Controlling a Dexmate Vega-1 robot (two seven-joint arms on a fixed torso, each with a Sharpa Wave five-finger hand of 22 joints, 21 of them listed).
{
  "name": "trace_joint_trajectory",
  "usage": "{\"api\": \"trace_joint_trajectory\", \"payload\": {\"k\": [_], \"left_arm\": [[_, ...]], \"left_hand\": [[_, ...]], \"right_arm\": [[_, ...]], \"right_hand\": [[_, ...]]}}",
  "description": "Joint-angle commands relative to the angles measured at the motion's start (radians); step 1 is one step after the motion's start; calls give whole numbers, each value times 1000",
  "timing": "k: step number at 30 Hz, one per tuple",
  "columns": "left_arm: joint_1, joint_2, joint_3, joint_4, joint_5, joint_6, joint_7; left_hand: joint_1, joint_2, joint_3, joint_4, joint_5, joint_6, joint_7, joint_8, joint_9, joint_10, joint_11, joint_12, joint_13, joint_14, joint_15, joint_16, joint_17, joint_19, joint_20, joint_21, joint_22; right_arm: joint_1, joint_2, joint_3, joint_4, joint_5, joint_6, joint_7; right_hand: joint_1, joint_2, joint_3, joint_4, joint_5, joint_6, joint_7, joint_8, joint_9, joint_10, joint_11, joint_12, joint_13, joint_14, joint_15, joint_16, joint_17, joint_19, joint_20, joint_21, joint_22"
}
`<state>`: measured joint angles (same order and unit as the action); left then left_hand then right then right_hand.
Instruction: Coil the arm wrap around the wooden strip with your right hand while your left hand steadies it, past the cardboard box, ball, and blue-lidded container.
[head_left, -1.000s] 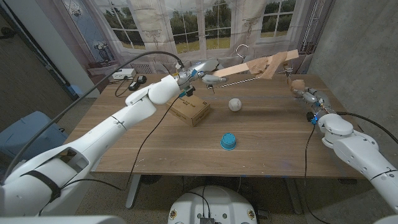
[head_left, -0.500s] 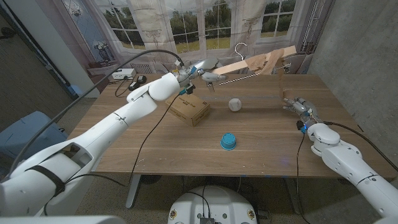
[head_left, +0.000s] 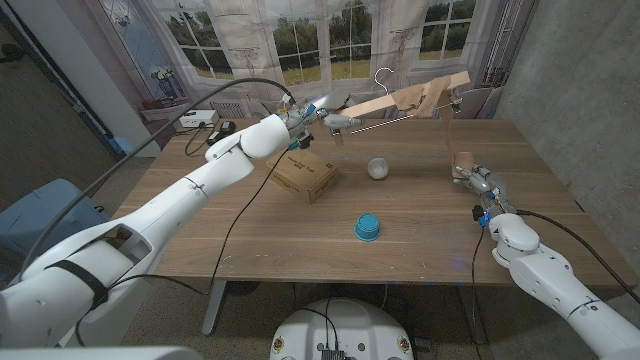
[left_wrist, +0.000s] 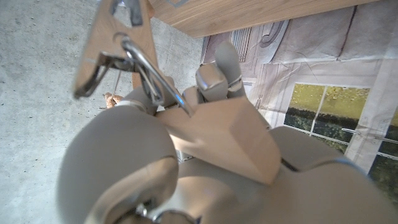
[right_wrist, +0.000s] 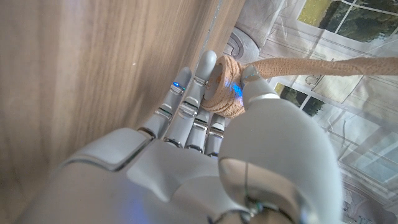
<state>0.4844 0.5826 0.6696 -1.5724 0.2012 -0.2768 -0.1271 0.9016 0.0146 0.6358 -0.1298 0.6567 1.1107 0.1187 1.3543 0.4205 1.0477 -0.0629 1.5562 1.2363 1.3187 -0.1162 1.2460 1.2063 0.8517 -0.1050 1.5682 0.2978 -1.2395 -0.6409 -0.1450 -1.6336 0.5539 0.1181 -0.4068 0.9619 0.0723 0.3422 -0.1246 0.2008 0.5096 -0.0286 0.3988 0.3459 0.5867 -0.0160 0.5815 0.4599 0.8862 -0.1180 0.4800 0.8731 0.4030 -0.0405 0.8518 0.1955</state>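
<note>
My left hand (head_left: 337, 121) grips one end of the wooden strip (head_left: 390, 101), a hanger-like piece with a wire hook (head_left: 384, 75), held up over the table's far side. Tan arm wrap (head_left: 425, 96) is coiled around the strip's far part. A band of wrap runs down from it to the roll (head_left: 464, 160) held in my right hand (head_left: 474, 180), low over the table at the right. In the right wrist view the roll (right_wrist: 225, 93) is pinched in the hand's fingers (right_wrist: 186, 118). The left wrist view has the wood (left_wrist: 217, 134) in my hand and the metal hook (left_wrist: 144, 71).
A cardboard box (head_left: 305, 175), a pale ball (head_left: 378, 167) and a blue-lidded container (head_left: 367, 227) sit mid-table. A white device (head_left: 196, 120) and cables lie at the back left corner. The table (head_left: 430, 240) has bare wood at the front.
My right hand has pulled the roll away from the far right corner toward the table's middle right, drawing the band longer. The strip's free end has lifted a little.
</note>
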Motion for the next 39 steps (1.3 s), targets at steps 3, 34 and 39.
{"api": "trace_joint_trajectory", "payload": {"k": [3,34,39], "left_arm": [[7,4,17,-36,123,63,94],[62,38,61,-206,441,294,190],[59,38,76,-215,486,317,188]], "left_hand": [[3,0,7,-2,7,-24,40,2,1,20,-27,7,0,12,0,8,5,8,-52,5,5],[4,-2,13,-4,20,-18,48,8,-6,30,-32,9,1,17,-2,25,11,15,-54,5,21],[3,-3,14,-4,22,-18,50,7,-8,31,-32,9,2,17,-3,29,12,15,-54,6,26]], "right_arm": [[-155,-8,29,-146,-107,85,-110],[-378,-65,137,-486,-378,4,-91],[-408,-61,162,-533,-428,-5,-81]], "right_hand": [[63,85,7,-1,10,477,10,66,2,338,-20,31,0,10,-77,4,5,-4,4,8,1],[67,86,11,-5,9,481,14,63,4,347,-18,30,3,15,-73,10,16,-4,7,23,-2],[67,85,11,-5,8,481,16,62,4,347,-19,29,4,15,-75,11,18,-5,7,26,-2]]}}
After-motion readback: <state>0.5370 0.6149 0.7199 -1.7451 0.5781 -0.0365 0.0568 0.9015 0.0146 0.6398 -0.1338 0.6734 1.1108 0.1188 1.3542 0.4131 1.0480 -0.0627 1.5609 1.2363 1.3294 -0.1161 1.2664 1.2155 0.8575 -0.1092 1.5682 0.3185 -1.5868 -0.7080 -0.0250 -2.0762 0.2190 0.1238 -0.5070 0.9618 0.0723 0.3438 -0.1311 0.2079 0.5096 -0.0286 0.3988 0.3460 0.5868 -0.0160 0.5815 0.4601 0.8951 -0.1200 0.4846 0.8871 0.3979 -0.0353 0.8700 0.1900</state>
